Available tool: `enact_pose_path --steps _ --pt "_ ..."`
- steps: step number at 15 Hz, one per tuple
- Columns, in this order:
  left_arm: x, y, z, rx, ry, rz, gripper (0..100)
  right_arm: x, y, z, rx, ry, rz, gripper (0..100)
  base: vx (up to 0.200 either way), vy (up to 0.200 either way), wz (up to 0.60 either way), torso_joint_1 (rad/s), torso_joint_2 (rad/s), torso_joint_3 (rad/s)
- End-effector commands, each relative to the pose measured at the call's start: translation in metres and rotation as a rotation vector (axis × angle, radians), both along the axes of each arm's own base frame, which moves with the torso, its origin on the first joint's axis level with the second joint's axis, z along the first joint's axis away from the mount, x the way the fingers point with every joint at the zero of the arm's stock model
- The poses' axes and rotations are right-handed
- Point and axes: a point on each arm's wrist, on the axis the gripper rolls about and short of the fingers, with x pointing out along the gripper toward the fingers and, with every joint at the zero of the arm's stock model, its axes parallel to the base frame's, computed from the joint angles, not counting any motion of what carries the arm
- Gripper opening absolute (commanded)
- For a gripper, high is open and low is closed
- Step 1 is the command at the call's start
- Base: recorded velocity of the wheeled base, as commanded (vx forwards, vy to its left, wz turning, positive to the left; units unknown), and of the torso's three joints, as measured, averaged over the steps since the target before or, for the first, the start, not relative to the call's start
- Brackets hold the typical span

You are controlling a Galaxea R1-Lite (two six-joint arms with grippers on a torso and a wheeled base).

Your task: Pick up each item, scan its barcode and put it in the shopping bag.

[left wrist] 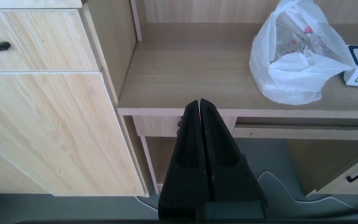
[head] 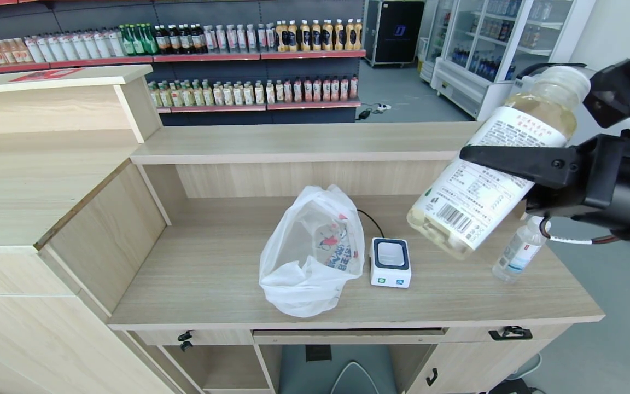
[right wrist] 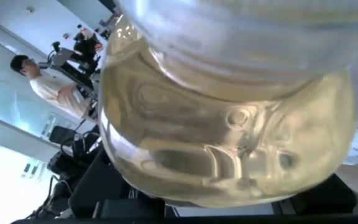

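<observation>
Holding bottle [head: 468, 205] aloft over the counter's [head: 211, 273] right end.
Clamps it across the label with the right gripper [head: 498, 117], tilted, neck up and away, base and barcode [head: 453, 219] down toward the counter's middle. Lifted clear of the surface, above and right of the scanner [head: 390, 261]. Leaves the bag [head: 309, 257] slumped open at mid-counter, nearer the front edge, with the scanner just beside it on the right and a cable [head: 372, 219] running back from there. Leaves a small bottle [head: 517, 251] upright near the right edge, under the gripper. Hangs the left gripper [left wrist: 199, 109] off the counter's front-left corner, above the top, fingers pressed together on nothing.
</observation>
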Motion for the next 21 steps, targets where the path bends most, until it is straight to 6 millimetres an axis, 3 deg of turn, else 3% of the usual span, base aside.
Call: enact_pose_path --steps 1,4,8,15,21 --pt "0.000 0.000 0.000 0.000 0.000 0.001 0 -0.008 -0.002 -0.002 0.001 0.004 0.021 0 0.000 0.000 0.00 0.000 0.00 0.000" --pt "0.000 0.000 0.000 0.000 0.000 0.001 0 -0.017 -0.003 0.001 0.018 0.022 0.081 0 0.000 0.000 0.00 0.000 0.00 0.000" --pt "0.000 0.000 0.000 0.000 0.000 0.001 0 -0.031 0.003 0.021 0.089 0.048 0.153 0 0.000 0.000 0.00 0.000 0.00 0.000" --pt "0.000 0.000 0.000 0.000 0.000 0.001 0 -0.041 0.017 0.019 0.089 0.057 0.208 0 0.000 0.000 0.00 0.000 0.00 0.000" --pt "0.000 0.000 0.000 0.000 0.000 0.001 0 -0.038 0.031 0.011 0.062 0.045 0.203 0 0.000 0.000 0.00 0.000 0.00 0.000"
